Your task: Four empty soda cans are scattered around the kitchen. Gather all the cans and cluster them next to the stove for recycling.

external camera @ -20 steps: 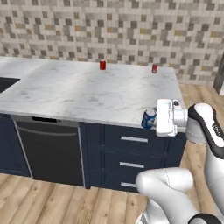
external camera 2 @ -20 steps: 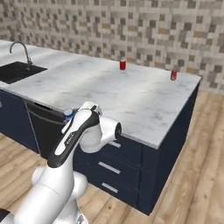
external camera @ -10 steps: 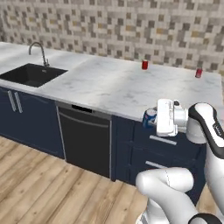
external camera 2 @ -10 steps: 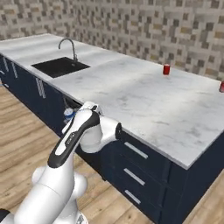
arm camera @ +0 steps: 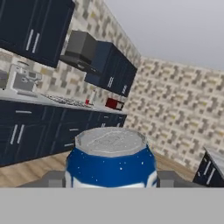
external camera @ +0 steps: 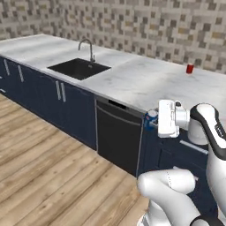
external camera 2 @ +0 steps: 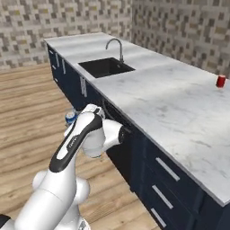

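Observation:
My gripper (external camera: 153, 122) is shut on a blue soda can (external camera: 151, 116) with a silver top, held in the air in front of the navy cabinets. From the right base view the same can (external camera 2: 70, 117) peeks out beside the gripper (external camera 2: 74, 120), above the wood floor. The hand view has the blue can (arm camera: 110, 158) close up between the two fingers (arm camera: 52, 179). A red soda can (external camera: 190, 68) stands on the white marble counter (external camera: 145, 81) near the backsplash, also in the right base view (external camera 2: 220, 81). Far off in the hand view, the stove (arm camera: 65, 101) sits under a dark hood.
A black sink (external camera: 79, 68) with a curved faucet (external camera: 88, 46) is set in the counter to the left. A dark dishwasher front (external camera: 117, 137) lies below the counter edge. Wood plank floor (external camera: 48, 167) stretches open on the left. Navy drawers (external camera 2: 166, 179) line the counter base.
The whole scene has slid right in both base views, as the cameras swung left with my turning base; sink and faucet came into view. The blue can stays in the gripper.

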You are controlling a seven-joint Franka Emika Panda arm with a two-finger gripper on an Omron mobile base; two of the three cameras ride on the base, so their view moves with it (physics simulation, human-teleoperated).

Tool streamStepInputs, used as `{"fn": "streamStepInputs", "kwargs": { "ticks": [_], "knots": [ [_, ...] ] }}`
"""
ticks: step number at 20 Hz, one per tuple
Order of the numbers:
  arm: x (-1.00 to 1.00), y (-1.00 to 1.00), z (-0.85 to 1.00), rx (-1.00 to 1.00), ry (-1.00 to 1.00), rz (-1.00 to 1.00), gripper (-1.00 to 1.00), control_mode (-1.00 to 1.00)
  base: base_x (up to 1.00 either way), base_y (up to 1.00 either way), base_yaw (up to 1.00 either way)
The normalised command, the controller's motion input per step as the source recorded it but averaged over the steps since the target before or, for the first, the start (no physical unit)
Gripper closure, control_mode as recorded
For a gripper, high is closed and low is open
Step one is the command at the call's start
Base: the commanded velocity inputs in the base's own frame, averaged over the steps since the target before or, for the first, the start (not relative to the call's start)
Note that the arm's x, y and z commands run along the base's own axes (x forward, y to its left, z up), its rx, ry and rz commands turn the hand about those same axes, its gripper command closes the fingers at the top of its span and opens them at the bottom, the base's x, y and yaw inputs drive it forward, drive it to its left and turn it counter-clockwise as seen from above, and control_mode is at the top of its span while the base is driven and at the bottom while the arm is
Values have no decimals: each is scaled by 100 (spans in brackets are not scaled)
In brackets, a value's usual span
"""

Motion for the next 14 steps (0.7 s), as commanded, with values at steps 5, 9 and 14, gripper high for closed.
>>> {"fn": "streamStepInputs", "kwargs": {
  "ticks": [5, 9, 14],
  "knots": [
    [0, 0, 0, 0, 0, 0, 100, 100, -3, 30, 45],
    [0, 0, 0, 0, 0, 0, 100, 100, -2, 32, 44],
    [0, 0, 0, 0, 0, 0, 100, 100, -1, 35, 43]
  ]
}}
